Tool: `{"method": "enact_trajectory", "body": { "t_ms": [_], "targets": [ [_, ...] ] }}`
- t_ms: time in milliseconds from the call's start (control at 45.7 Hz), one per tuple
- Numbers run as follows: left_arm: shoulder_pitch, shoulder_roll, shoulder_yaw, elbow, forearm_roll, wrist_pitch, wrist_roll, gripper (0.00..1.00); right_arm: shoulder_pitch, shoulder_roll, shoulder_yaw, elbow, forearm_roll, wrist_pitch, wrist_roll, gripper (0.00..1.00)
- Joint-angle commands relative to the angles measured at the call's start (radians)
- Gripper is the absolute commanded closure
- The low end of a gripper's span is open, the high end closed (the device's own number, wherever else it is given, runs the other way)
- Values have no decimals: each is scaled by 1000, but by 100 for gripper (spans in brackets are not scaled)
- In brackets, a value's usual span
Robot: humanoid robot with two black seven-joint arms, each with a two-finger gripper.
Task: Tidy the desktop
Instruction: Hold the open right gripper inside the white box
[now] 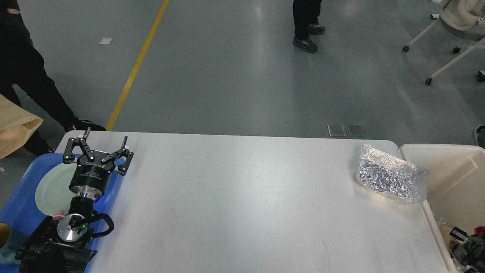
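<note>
A smooth grey floor [235, 76] fills the far part of the scene, glossy with soft patches of reflected light. A yellow line [134, 70] runs across it from the far middle toward the near left, with a small white scrap [105, 41] lying to its left. At the far right stands a white chair [452, 26] on castors, and two small metal plates [346, 130] sit in the floor.

Left arm [72, 227] enters from the lower-left corner and extends forward and up. Left gripper [105, 138] at its far end, 2 fingers [84, 133] spread well apart, nothing between them. Right gripper [468, 248] only partly visible at the lower-right edge: small, dark, finger state not discernible.
</note>
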Motion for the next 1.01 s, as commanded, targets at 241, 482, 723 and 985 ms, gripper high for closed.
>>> {"method": "enact_trajectory", "body": {
  "t_ms": [241,482,723,985],
  "targets": [
    [0,0,0,0,0,0,0,4,22,15,-3,5,5,-118,6,0],
    [0,0,0,0,0,0,0,4,51,6,2,18,5,-116,6,0],
    [0,0,2,0,0,0,0,4,290,-117,-6,245,-14,-1,-1,0],
    [0,-1,0,0,0,0,0,4,783,-256,-128,692,-166,230,-2,0]
  ]
}}
